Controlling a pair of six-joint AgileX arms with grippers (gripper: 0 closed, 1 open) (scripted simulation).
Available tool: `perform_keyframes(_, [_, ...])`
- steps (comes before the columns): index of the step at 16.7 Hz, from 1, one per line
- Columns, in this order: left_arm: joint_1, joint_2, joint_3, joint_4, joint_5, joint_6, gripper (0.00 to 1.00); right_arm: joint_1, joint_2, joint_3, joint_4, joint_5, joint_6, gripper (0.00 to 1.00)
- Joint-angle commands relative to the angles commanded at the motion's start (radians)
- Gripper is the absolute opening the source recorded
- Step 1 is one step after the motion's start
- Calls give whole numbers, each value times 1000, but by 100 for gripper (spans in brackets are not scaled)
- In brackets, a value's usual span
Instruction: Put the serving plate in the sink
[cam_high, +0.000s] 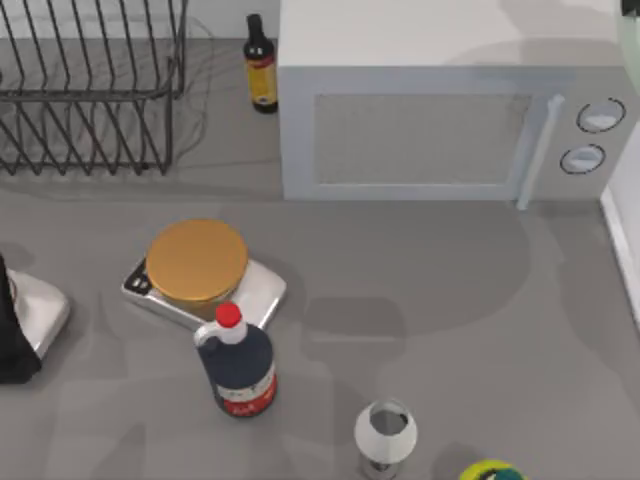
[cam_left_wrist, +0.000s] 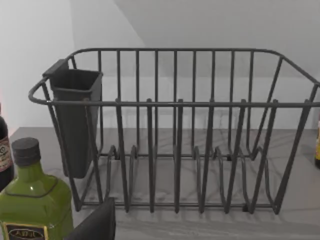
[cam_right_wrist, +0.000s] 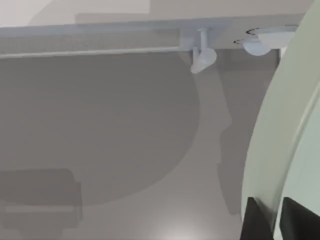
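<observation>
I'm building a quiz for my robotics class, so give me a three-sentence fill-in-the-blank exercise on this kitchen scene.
1. The golden disc sits on a silver ____.
2. The dark bottle just in front of it has a ____ cap.
3. The right tool is clamped on the rim of the mint-green ____.

Missing words: scale; red; serving plate.

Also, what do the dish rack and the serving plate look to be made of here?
The dish rack looks like dark coated metal wire: thin rods bent into slots, with a matte finish. The serving plate, pale mint green, reads as glazed ceramic or smooth plastic: plain surface, even soft sheen, raised rim. The right hand grips its edge.
</observation>
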Motion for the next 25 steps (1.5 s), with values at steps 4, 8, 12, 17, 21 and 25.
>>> perform_keyframes(4, [0, 0, 0, 0, 0, 0, 100, -190, 259, 209, 6, 6, -163, 0])
perform_keyframes(8, [0, 0, 0, 0, 0, 0, 100, -323, 502, 269, 20, -27, -321, 0])
perform_keyframes(12, [0, 0, 0, 0, 0, 0, 100, -354, 585, 259, 29, -56, -390, 0])
perform_keyframes(17, [0, 0, 0, 0, 0, 0, 100, -354, 585, 259, 29, -56, -390, 8])
perform_keyframes(21, [0, 0, 0, 0, 0, 0, 100, -354, 585, 259, 29, -56, -390, 38])
perform_keyframes(25, [0, 0, 0, 0, 0, 0, 100, -354, 585, 259, 29, -56, -390, 68])
